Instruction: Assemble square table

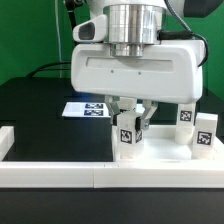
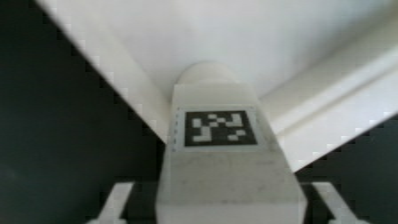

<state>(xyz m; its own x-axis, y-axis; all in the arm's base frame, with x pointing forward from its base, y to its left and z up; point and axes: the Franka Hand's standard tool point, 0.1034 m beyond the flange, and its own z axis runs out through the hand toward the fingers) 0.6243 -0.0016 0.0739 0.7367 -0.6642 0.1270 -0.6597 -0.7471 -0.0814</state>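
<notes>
My gripper (image 1: 130, 112) is shut on a white block leg (image 1: 128, 136) with a black-white tag, holding it upright by its upper end. The leg's lower end is at or just above the white square table top (image 1: 166, 150) at the front of the exterior view. In the wrist view the leg (image 2: 221, 150) fills the middle, with one finger (image 2: 118, 200) on each side, and the table top's white surface and rim (image 2: 125, 50) lie behind it. Two more tagged legs (image 1: 186, 116) (image 1: 205, 136) stand on the exterior view's right.
The marker board (image 1: 86, 108) lies on the black table behind the gripper. White border rails run along the front (image 1: 60, 174) and the exterior view's left (image 1: 8, 140). The large white gripper body hides the space above the leg.
</notes>
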